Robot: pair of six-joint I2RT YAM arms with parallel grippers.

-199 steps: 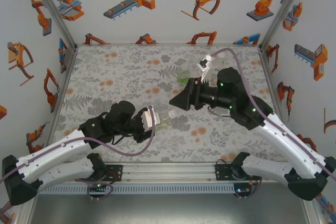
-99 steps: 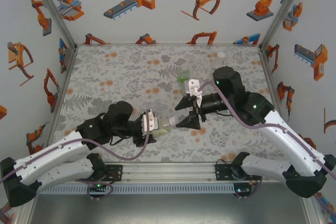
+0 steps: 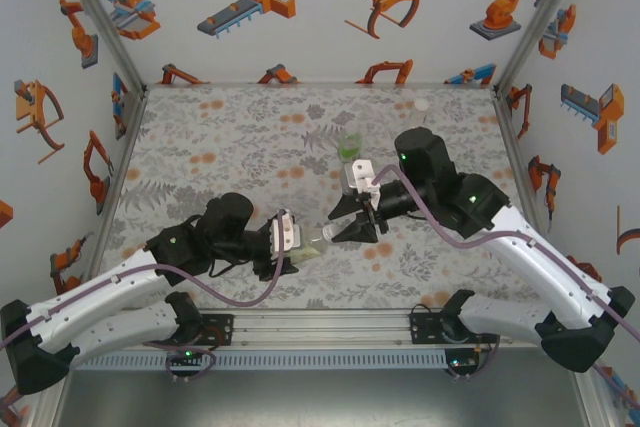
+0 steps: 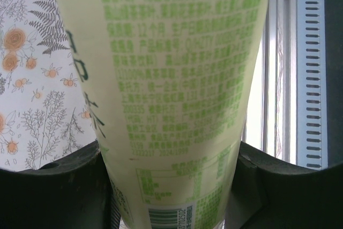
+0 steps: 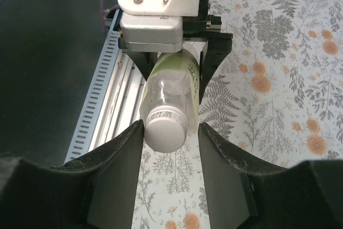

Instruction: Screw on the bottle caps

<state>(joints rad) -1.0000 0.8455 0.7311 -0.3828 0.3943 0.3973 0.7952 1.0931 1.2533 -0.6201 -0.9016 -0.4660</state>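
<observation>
1. Three bottles could be made out: a yellowish bottle (image 4: 177, 105), and a green bottle (image 3: 348, 147) and a capped bottle standing beyond it
2. Two white caps: a fitted cap (image 5: 165, 132) on the yellowish bottle's neck, and a cap on a third bottle far beyond that bottle, to its right
3. Two grippers: the left gripper (image 5: 172, 79) around the yellowish bottle's body, the right gripper (image 3: 338, 234) at its capped end
4. One floral mat (image 3: 220, 137) lay beneath the yellowish bottle
</observation>
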